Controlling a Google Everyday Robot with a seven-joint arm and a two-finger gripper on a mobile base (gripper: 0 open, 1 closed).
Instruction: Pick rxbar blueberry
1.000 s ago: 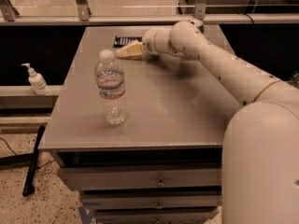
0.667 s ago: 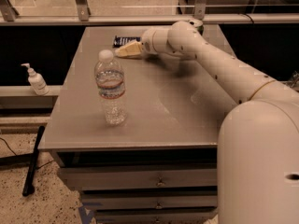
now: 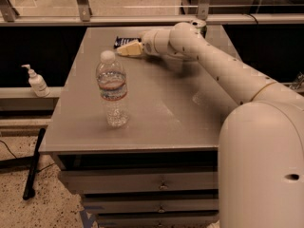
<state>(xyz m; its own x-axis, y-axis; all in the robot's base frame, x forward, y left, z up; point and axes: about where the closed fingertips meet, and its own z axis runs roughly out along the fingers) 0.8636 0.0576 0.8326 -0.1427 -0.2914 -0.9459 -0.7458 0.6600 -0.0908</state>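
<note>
The rxbar blueberry [image 3: 122, 41] is a small flat bar in a dark navy wrapper, lying at the far edge of the grey table [image 3: 161, 108]. My gripper [image 3: 128, 49] reaches in from the right and sits low right at the bar's near edge, covering part of it. I cannot tell whether it touches the bar. The white arm stretches across the right half of the table.
A clear water bottle [image 3: 112, 90] with a white cap stands upright in the table's left middle. A drink can [image 3: 200, 24] peeks out behind the arm at the far right. A pump bottle [image 3: 35, 81] stands on a ledge to the left. Drawers sit under the table.
</note>
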